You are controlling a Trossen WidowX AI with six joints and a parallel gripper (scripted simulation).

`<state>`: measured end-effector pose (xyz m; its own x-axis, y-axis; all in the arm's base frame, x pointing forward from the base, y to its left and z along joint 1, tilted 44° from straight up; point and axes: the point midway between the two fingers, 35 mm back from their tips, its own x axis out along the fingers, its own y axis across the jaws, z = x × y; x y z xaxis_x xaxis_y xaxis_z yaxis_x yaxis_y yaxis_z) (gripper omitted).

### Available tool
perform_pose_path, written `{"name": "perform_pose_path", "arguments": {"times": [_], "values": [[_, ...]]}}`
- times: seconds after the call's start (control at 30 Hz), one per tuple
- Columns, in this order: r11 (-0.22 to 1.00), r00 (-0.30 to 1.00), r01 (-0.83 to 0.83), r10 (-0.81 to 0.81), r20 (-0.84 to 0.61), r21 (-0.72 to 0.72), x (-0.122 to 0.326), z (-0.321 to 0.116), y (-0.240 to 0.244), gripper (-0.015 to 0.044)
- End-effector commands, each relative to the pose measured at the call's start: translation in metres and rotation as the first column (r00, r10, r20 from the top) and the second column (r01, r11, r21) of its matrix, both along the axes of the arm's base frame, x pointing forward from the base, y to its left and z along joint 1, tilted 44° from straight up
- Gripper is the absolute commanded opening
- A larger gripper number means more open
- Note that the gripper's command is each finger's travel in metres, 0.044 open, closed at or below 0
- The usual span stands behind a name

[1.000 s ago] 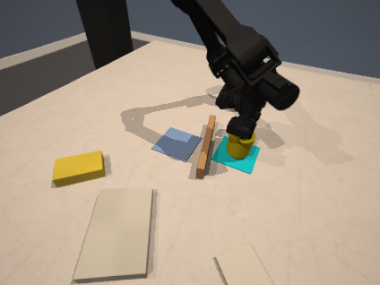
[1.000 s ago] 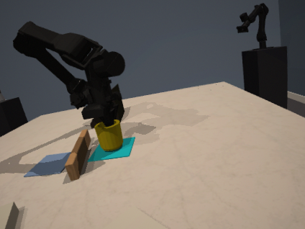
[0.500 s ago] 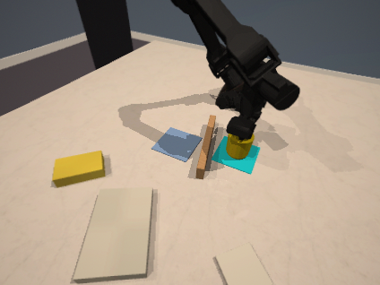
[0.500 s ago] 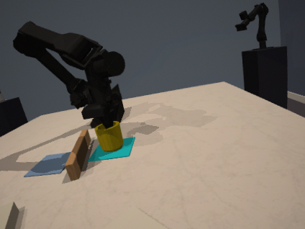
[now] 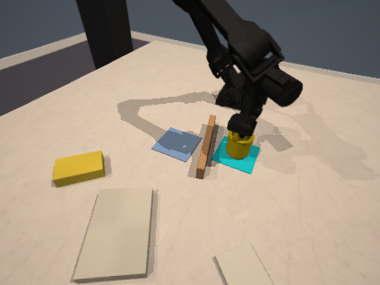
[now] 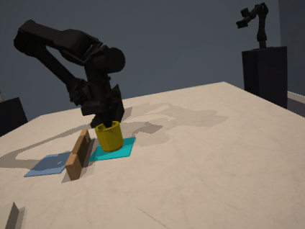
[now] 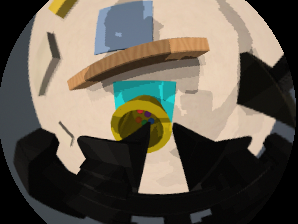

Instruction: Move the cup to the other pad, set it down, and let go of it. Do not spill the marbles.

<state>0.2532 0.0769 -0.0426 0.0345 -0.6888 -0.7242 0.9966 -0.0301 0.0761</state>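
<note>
We find the tool [image 6: 106, 122] directly over the yellow cup [image 6: 109, 136], its fingers partly parted and released from the cup wall; by our judgement it grips nothing at this point. One finger reaches down at the cup's mouth in the wrist view, and we cannot tell whether it touches the rim.

The cup stands upright on the teal pad [image 6: 124, 151], which we take to be the destination pad. Small coloured marbles [image 7: 145, 117] show inside its mouth in the wrist view; none are seen on the surface [image 6: 216, 162].

Risks noted from here:
- A finger lying inside or against the rim could catch the wall as the arm lifts away, tipping the cup and spilling its contents. A wider opening and a straight vertical retreat would guard against this.
- The wooden bar [image 6: 78, 155] stands on edge just beside the teal pad, between it and the blue pad [image 6: 48, 165]. A sideways withdrawal toward it could knock the bar over or drag the cup off the pad.
- The cup sits near the middle of its pad in the exterior view, but a large nudge could leave it overhanging.

The yellow block [image 5: 79, 167] and the pale slabs [image 5: 116, 233] lie well apart and pose no concern.
</note>
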Motion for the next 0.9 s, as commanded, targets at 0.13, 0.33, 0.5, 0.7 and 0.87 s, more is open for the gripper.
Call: {"name": "perform_pose_path", "arguments": {"times": [0.13,0.33,0.5,0.7,0.87], "values": [[1.000,1.000,0.001,-0.001,0.005,0.006,0.001,0.009,0.010,0.0147],[1.000,1.000,0.001,-0.001,0.003,0.005,0.000,0.015,0.015,0.0147],[1.000,1.000,0.001,-0.001,0.002,0.004,0.000,0.020,0.020,0.0147],[1.000,1.000,0.000,0.000,0.001,0.002,-0.002,0.027,0.026,0.0147],[1.000,1.000,-0.002,0.002,-0.006,-0.005,-0.003,0.025,0.024,0.0199]]}}
